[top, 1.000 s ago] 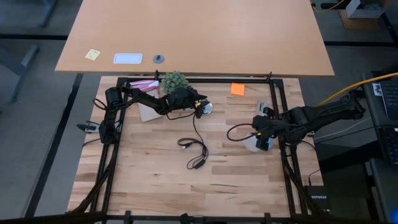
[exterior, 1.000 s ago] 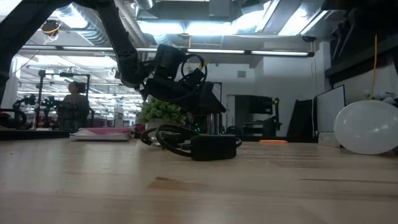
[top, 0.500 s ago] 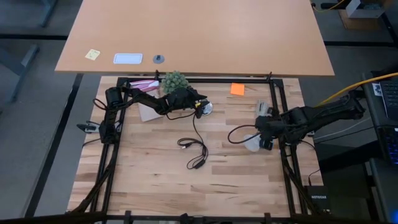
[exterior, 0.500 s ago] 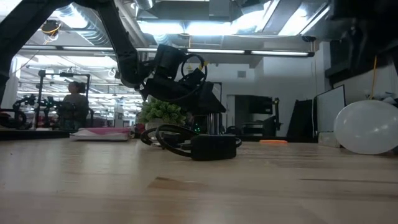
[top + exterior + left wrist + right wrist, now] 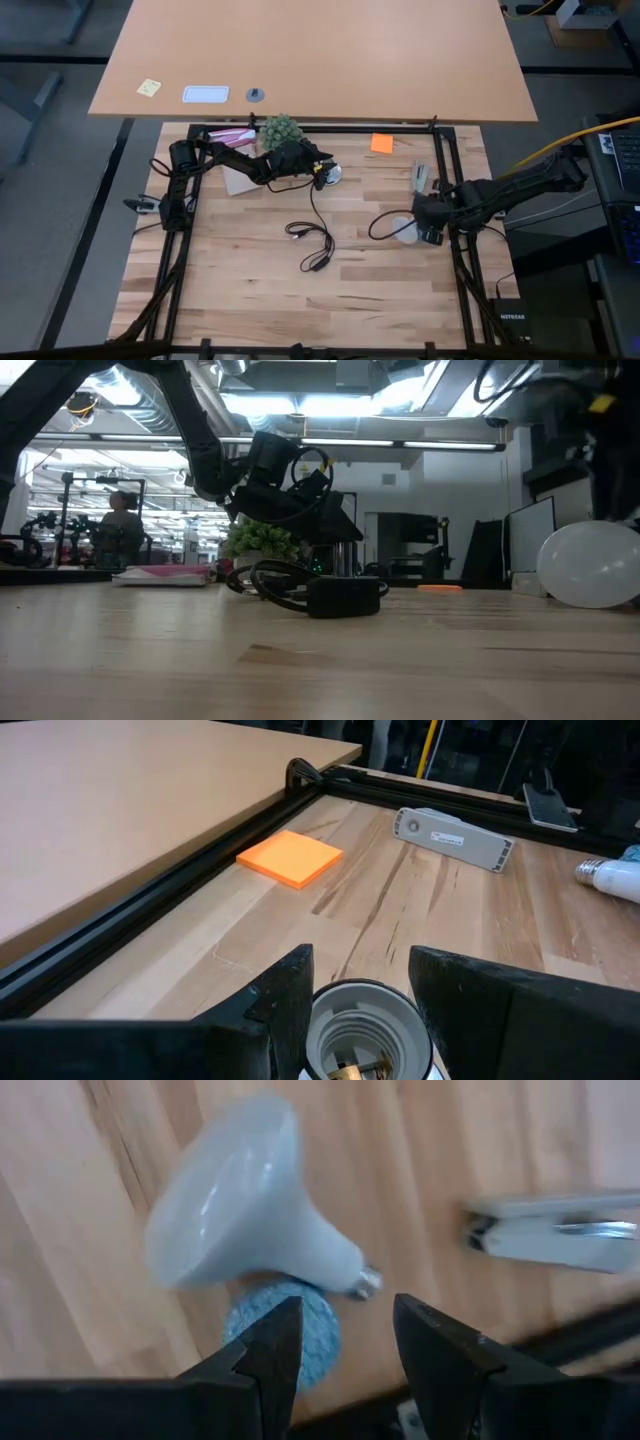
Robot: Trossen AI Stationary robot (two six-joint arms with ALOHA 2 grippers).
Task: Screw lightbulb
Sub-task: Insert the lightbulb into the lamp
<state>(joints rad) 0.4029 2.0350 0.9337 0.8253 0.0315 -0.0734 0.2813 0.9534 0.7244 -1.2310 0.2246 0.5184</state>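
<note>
The white lightbulb (image 5: pixel 240 1210) lies on its side on the wood near the table's right edge (image 5: pixel 403 230), its narrow screw base (image 5: pixel 365 1280) over a small light-blue object (image 5: pixel 295 1335). My right gripper (image 5: pixel 350 1345) hangs open just above it (image 5: pixel 427 230), pointing steeply down and touching nothing. At the far middle, my left gripper (image 5: pixel 318 170) is shut on the round silvery socket (image 5: pixel 362 1025). The socket's black cord (image 5: pixel 315 240) trails toward the near edge. In the low view the bulb (image 5: pixel 590 565) shows at the right. My left gripper pinches the socket's outer wall near its rim (image 5: pixel 318 1020) between its two fingers, one on either side. The fingers come nearly level from the table's left. The socket's open mouth faces up, with its brass contact showing inside. Its underside is hidden.
A grey flat device (image 5: pixel 420 175) lies beyond the bulb by the right frame rail. An orange sticky pad (image 5: pixel 381 143) is at the far edge and a small green plant (image 5: pixel 280 128) stands behind the left gripper. The cord's switch (image 5: pixel 345 597) lies mid-table. The black frame (image 5: pixel 455 200) borders the wood.
My right gripper has come down toward the lightbulb and tipped to point more steeply downward, shifting slightly toward the table's near edge. It has stayed open. The bulb has not moved.
</note>
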